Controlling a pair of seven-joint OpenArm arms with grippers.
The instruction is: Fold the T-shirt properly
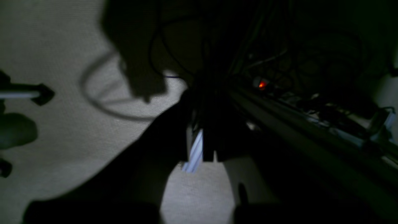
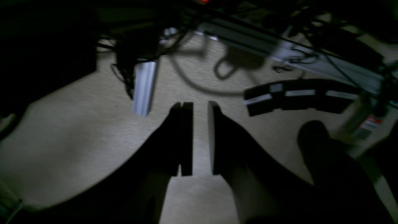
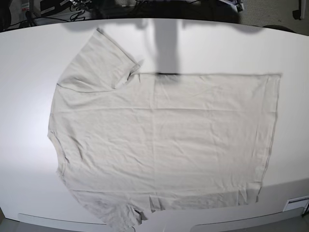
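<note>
**A:** ok so where's the T-shirt (image 3: 164, 140) at right now?

**B:** It's spread flat on the white table (image 3: 29, 58) in the base view, collar end toward that view's left, hem along the right. One sleeve (image 3: 99, 60) is laid out toward the far left corner, and the near sleeve is bunched at the table's front edge. A few creases are seen across the middle, and a dark shadow is cast over the far edge.

**A:** and the grippers? No arms are seen from the base camera.

**B:** Yeah, only the wrist views help, and both are dark and blurry. The right gripper (image 2: 200, 137) is seen with its two fingers (image 2: 183, 140) parallel and a narrow gap left between them, nothing pinched in it; pale carpet-like floor (image 2: 77, 140) is seen below. The left gripper (image 1: 205, 146) is mostly lost in shadow, so its opening can't be told. Cables and a small orange light (image 1: 262, 84) are picked out behind it.
</note>
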